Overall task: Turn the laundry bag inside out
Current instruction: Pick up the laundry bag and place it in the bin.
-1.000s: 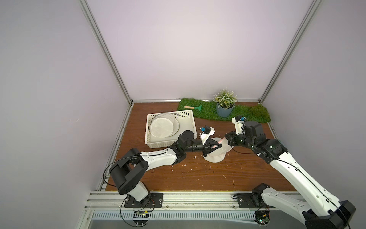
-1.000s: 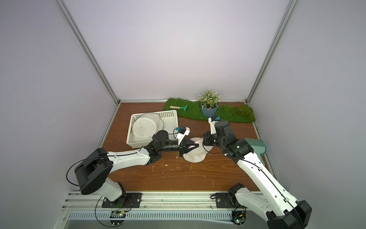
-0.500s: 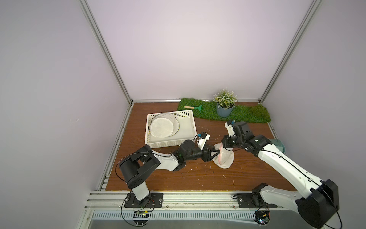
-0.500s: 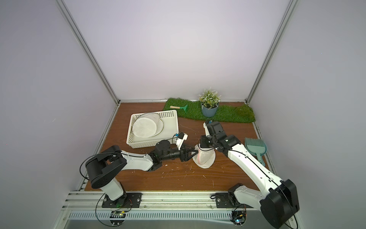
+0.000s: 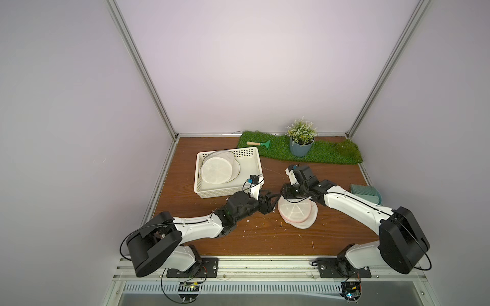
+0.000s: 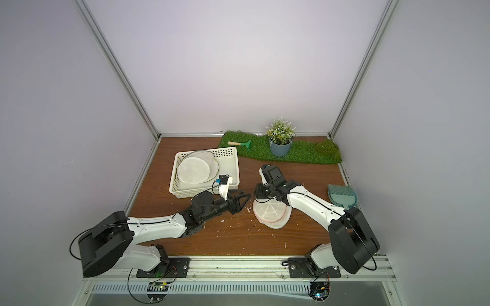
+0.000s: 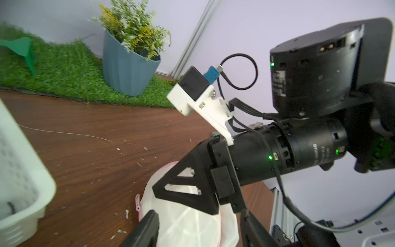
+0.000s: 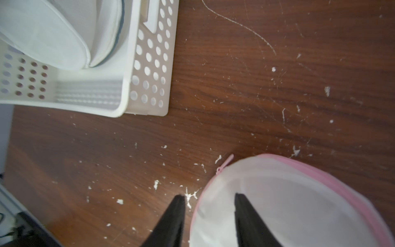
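The laundry bag [image 5: 297, 213] [image 6: 271, 213] is a round white mesh pouch with a pink zip edge, lying flat on the wooden table. My left gripper [image 5: 273, 202] [image 6: 245, 202] is open, just left of the bag and not touching it. In the left wrist view its two fingers [image 7: 147, 228] frame the bag [image 7: 188, 224]. My right gripper [image 6: 256, 197] [image 8: 210, 198] is open over the bag's far-left edge. One finger stands over the wood and the other over the mesh [image 8: 299, 203], with the pink rim between them, not pinched.
A white perforated basket [image 5: 228, 191] [image 8: 149, 70] with other round mesh bags stands to the left. Behind are a grass mat [image 5: 331, 156], a potted plant [image 5: 301, 148] and a green rake [image 5: 261, 144]. A teal dustpan [image 5: 366, 193] lies at the right. White crumbs dot the table.
Both grippers held the bag between them a second ago; both have opened and the bag has dropped flat on the table. The left gripper has drawn back to the left.
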Tool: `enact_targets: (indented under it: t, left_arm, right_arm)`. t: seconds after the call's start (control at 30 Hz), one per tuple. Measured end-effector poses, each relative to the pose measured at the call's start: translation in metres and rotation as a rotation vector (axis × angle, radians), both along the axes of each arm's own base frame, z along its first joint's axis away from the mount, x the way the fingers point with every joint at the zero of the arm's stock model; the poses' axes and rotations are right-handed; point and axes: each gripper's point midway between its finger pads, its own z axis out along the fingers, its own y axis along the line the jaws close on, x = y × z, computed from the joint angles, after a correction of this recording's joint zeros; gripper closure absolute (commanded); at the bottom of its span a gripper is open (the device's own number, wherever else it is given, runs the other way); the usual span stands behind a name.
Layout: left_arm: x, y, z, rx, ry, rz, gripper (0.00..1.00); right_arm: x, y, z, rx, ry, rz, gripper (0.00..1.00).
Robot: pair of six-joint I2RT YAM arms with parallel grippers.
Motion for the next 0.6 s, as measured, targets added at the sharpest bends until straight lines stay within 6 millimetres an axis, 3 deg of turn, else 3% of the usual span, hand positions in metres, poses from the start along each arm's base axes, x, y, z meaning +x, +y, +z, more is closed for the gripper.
enact_targets:
  t: [0.1,0.17,0.27,0.4,0.5,0.6]
  left_arm:
    - [0.01,0.018,0.005,0.039,-0.024,0.077,0.39]
    - [0.024,0.04,0.012,0.061,-0.045,0.154,0.37]
    - [0.044,0.081,0.028,0.1,-0.095,0.294,0.29]
    - [0.07,0.148,0.049,0.159,-0.143,0.487,0.26]
    - [0.093,0.202,0.059,0.229,-0.124,0.631,0.25]
    - [0.11,0.244,0.062,0.306,-0.074,0.727,0.23]
  right_arm:
    - [0.002,-0.003,0.006,-0.011,-0.022,-0.003,0.3]
    - [0.006,-0.011,0.02,-0.019,-0.063,-0.025,0.26]
    - [0.016,-0.03,0.062,0.013,-0.19,-0.088,0.2]
    - [0.026,-0.051,0.125,0.105,-0.371,-0.162,0.22]
    - [0.032,-0.044,0.15,0.179,-0.431,-0.154,0.26]
    - [0.036,-0.023,0.146,0.217,-0.423,-0.107,0.28]
